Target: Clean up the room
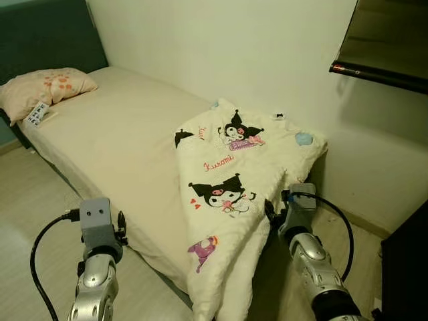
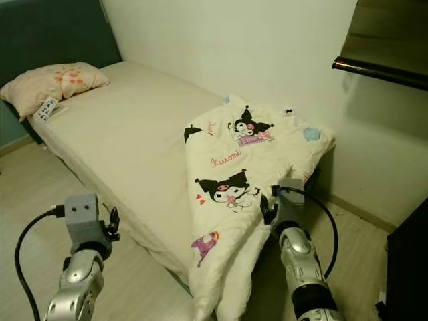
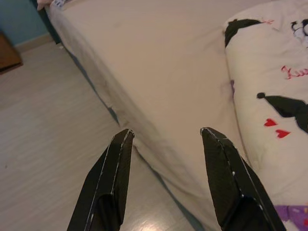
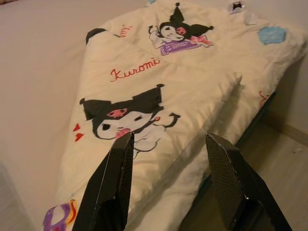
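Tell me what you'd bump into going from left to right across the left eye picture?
pillow → left gripper → cartoon blanket → right gripper → dark cabinet edge

Cream blanket [image 1: 234,174] w/ black cartoon prints; pillow [image 1: 47,90] pink w/ orange spots.

Items before me, not for tidying:
- Wall [image 1: 234,47]: plain, pale, across the top of the frame.
- Headboard [image 1: 47,33]: dark teal, upper left.
- Pillow [image 1: 43,90]: peach with orange spots, upper left, against the headboard; a small printed tag [image 1: 39,114] beside it.
- Floor [image 1: 33,194]: light wood, lower left.
- Blind [image 1: 388,40]: dark, upper right.
- Cabinet [image 1: 408,267]: black, lower right edge.
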{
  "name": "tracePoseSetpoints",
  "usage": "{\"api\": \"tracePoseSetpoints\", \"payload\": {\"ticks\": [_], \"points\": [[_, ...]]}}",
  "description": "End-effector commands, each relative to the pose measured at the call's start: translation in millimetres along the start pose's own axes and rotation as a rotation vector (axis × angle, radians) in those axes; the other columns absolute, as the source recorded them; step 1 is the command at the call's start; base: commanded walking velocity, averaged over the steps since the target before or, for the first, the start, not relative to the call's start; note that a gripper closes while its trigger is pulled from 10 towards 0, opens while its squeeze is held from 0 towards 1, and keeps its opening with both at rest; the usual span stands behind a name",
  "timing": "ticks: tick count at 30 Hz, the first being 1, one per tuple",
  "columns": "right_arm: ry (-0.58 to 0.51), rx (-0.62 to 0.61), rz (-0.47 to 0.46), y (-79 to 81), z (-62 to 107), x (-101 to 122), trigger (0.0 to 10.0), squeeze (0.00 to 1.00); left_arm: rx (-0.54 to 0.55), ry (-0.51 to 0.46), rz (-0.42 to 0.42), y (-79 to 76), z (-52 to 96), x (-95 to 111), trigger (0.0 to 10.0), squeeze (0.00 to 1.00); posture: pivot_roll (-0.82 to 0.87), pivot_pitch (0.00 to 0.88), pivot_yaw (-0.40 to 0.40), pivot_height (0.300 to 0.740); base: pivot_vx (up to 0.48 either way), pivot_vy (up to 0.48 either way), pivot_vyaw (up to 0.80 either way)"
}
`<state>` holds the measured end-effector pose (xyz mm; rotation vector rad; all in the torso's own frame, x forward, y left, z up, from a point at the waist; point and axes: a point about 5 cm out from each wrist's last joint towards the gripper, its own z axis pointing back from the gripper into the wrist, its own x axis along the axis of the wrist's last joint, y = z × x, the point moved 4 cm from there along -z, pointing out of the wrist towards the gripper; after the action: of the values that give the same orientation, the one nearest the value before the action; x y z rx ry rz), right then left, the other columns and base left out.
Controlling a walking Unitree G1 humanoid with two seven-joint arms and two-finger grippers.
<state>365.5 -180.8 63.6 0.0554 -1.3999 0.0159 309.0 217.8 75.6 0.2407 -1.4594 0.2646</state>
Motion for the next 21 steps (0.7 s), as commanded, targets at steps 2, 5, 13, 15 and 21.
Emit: {"api": "tracePoseSetpoints", "payload": {"ticks": [2, 5, 13, 15, 21], "points": [[0.022, 0.017, 0.004, 2.5, 1.7, -5.3, 10.0, 0.00, 0.014, 0.008, -0.001, 1.2, 3.9, -3.1, 10.0, 0.00, -0.06, 0.094, 0.006, 0.636, 0.000, 0.000, 0.00], [0.022, 0.017, 0.004, 2.5, 1.7, -5.3, 10.0, 0.00, 0.014, 0.008, -0.001, 1.2, 3.9, -3.1, 10.0, 0.00, -0.06, 0.094, 0.006, 0.636, 0.000, 0.000, 0.00], [0.016, 0.008, -0.008, 1.3, 2.7, -5.8, 10.0, 0.00, -0.003, 0.009, -0.004, -2.2, 1.7, -0.6, 10.0, 0.00, -0.06, 0.090, 0.026, 0.636, 0.000, 0.000, 0.00], [0.016, 0.007, -0.011, 1.3, 2.9, -5.9, 10.0, 0.00, -0.006, 0.009, -0.004, -2.7, 1.5, -0.5, 10.0, 0.00, -0.06, 0.090, 0.026, 0.636, 0.000, 0.000, 0.00], [0.022, 0.006, -0.017, 1.1, 3.8, -7.6, 10.0, 0.00, -0.013, 0.010, -0.006, -4.1, 2.3, -0.7, 10.0, 0.00, -0.06, 0.091, 0.026, 0.626, 0.000, 0.000, 0.00]]}}
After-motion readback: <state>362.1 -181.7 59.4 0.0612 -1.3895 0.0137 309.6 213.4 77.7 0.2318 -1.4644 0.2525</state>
